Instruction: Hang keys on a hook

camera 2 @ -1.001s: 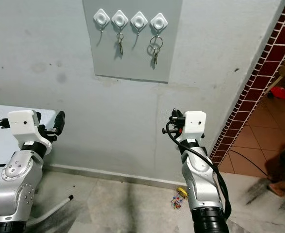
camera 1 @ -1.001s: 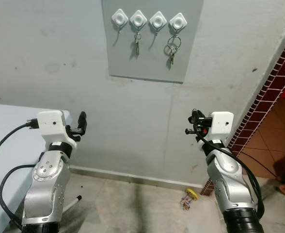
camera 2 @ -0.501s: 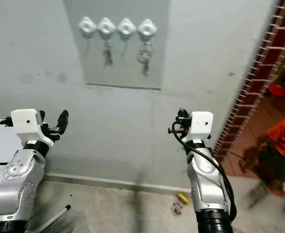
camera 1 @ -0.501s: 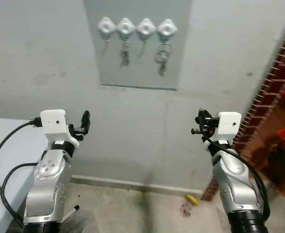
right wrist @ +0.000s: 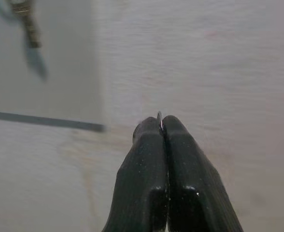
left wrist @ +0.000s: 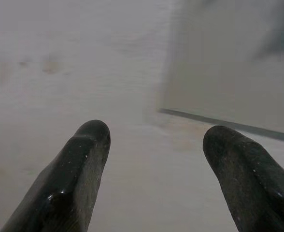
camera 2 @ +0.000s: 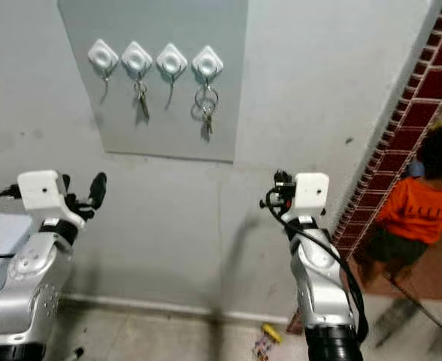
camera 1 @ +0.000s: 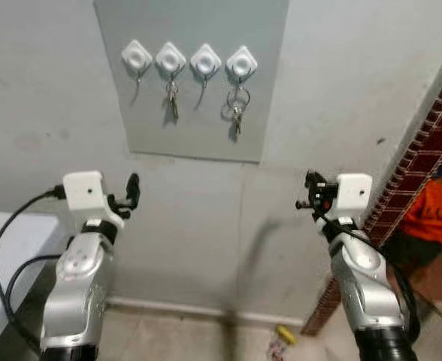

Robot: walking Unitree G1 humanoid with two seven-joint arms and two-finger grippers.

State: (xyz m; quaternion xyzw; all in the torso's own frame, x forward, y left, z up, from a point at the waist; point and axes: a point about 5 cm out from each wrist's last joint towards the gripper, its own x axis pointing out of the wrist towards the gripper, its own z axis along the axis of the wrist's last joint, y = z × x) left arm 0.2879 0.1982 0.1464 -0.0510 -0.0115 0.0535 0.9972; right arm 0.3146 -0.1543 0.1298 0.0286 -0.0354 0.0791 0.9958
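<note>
Right claw [right wrist: 160, 126] pinches what may be a thin metal key ring [right wrist: 159, 117], below the grey hook board [camera 1: 191, 75]; hanging remains undone.

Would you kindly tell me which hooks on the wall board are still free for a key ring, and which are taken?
On the grey board, the first hook and the third hook, counted from the robot's left, hang bare. The second hook carries a small key, and the fourth hook is crowded with a ring of keys.
</note>
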